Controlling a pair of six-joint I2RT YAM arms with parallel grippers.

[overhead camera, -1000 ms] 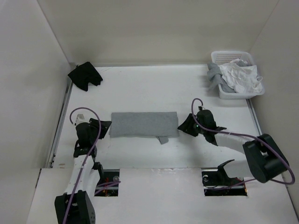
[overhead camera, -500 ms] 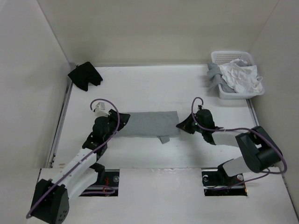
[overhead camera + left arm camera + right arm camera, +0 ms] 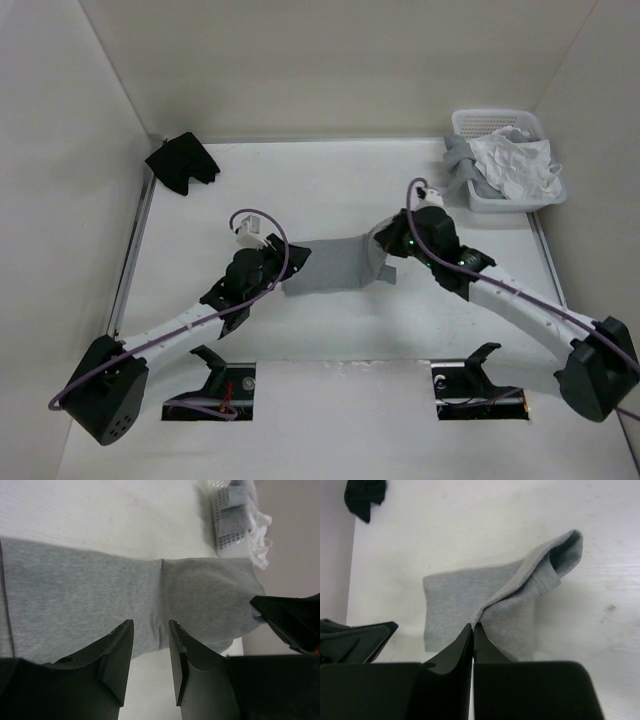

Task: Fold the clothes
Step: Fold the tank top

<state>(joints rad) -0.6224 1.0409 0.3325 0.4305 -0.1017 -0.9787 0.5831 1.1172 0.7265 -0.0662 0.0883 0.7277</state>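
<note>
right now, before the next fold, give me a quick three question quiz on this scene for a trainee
1. True or false: the right tool is shut on one end of the grey tank top, holding that end raised.
2. Where does the black garment lie? A: far left corner. B: near right corner. C: on the tank top.
3. Fill the gap: the jaws of the left tool, at the tank top's other end, stand ____.

Key: 1 true; 2 A; 3 open
</note>
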